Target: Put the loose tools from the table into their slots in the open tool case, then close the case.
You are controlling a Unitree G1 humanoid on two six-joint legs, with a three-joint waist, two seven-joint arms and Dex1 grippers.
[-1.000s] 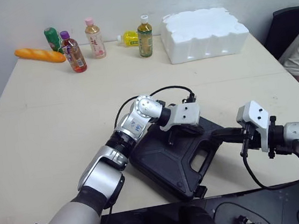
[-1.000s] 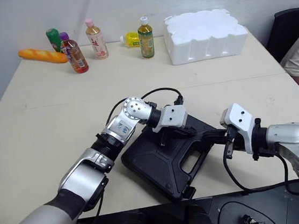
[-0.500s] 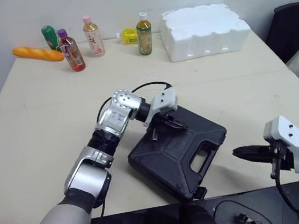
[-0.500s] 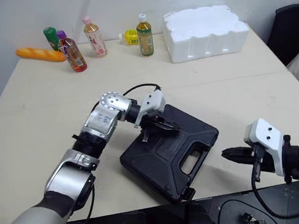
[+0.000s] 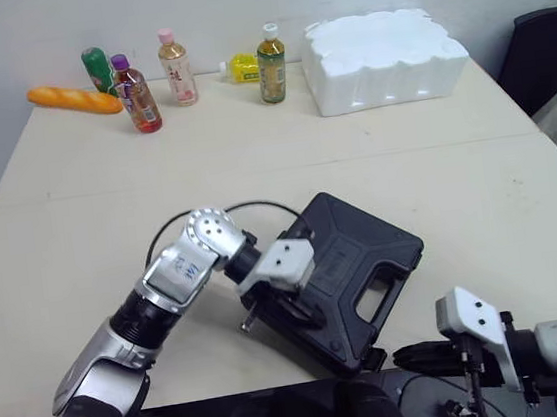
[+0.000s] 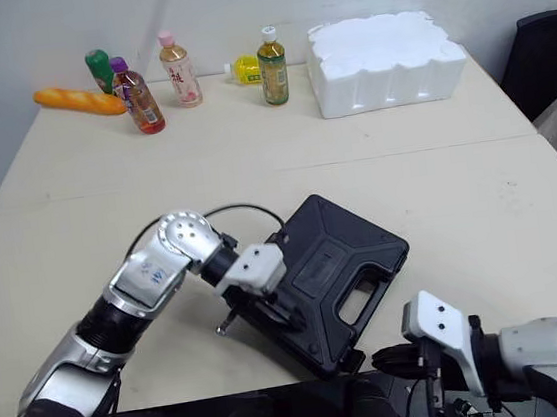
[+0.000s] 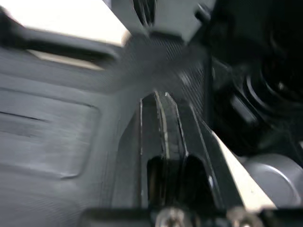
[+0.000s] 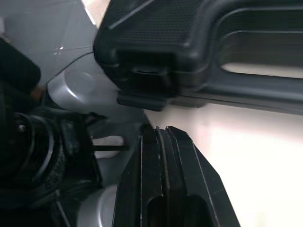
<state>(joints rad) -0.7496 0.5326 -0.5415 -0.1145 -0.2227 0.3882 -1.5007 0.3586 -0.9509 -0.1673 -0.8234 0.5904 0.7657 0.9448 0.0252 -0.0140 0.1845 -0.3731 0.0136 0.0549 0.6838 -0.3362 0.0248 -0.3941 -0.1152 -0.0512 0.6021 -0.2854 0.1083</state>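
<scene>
My left gripper (image 5: 292,311), fingers pressed together and empty, sits at the closed tool case's (image 5: 355,260) near-left corner, right gripper (image 5: 408,358) likewise below its front; a shove could slide it off the table (image 5: 81,241).

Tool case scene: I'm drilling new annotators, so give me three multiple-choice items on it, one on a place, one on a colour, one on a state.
1. Where on the table is the bread?
A. near right corner
B. far left corner
C. dead centre

2. What colour is the case?
A. red
B. white
C. black

3. The case's lid is:
A. shut
B. wide open
C. taken off

Answers:
1 B, the bread lies at the far left corner.
2 C, the shell is black all over.
3 A, the lid lies flat on the base with the handle showing.
</scene>
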